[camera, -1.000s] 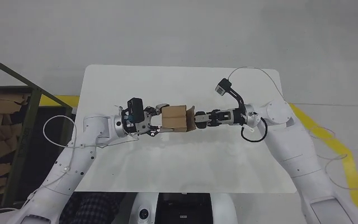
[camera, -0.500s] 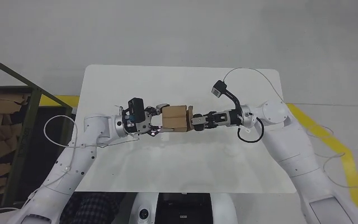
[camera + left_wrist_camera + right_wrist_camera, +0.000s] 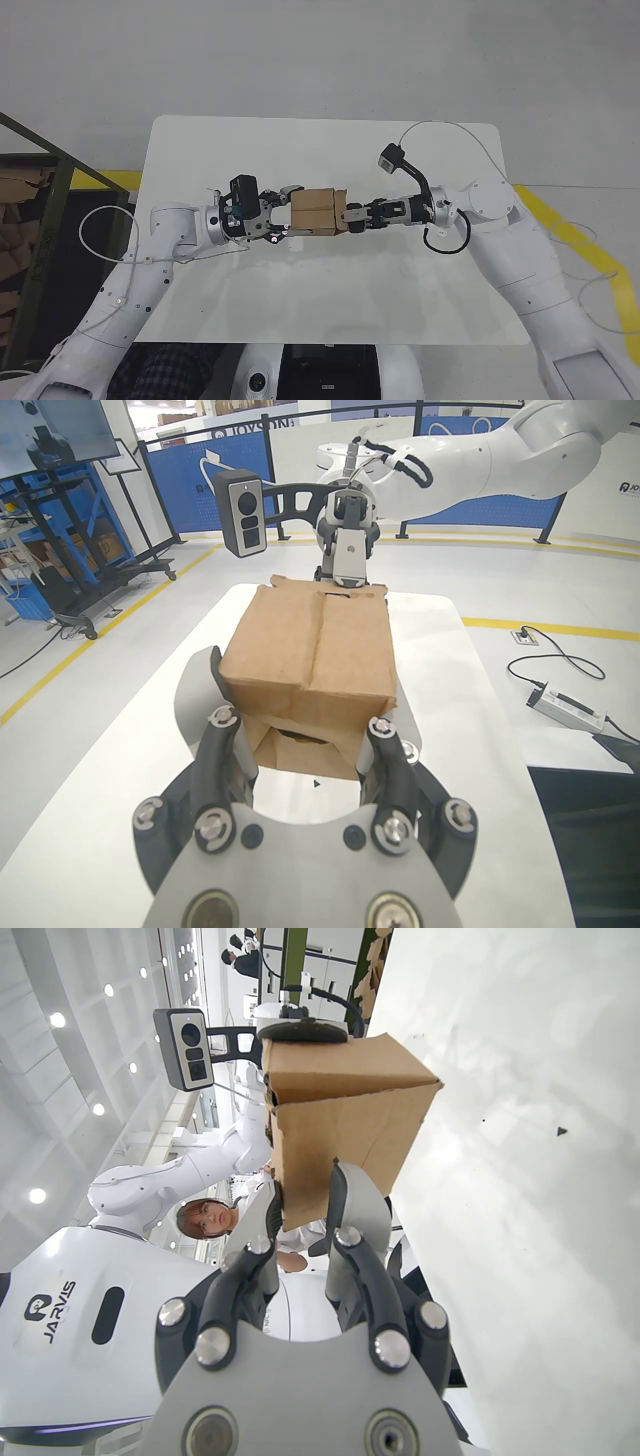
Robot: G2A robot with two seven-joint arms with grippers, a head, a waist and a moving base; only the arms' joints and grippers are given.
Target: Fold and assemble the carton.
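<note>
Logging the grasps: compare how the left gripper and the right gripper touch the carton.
The left gripper spans the full width of the carton, fingers spread wide; the right gripper just touches the end flap, fingers nearly together. The left gripper takes one end, the right gripper is at the opposite end. Only the left gripper holds the carton.

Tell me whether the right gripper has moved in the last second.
Yes. In the top view the right gripper has slid away from the table edge on its own side, toward the carton.
</note>
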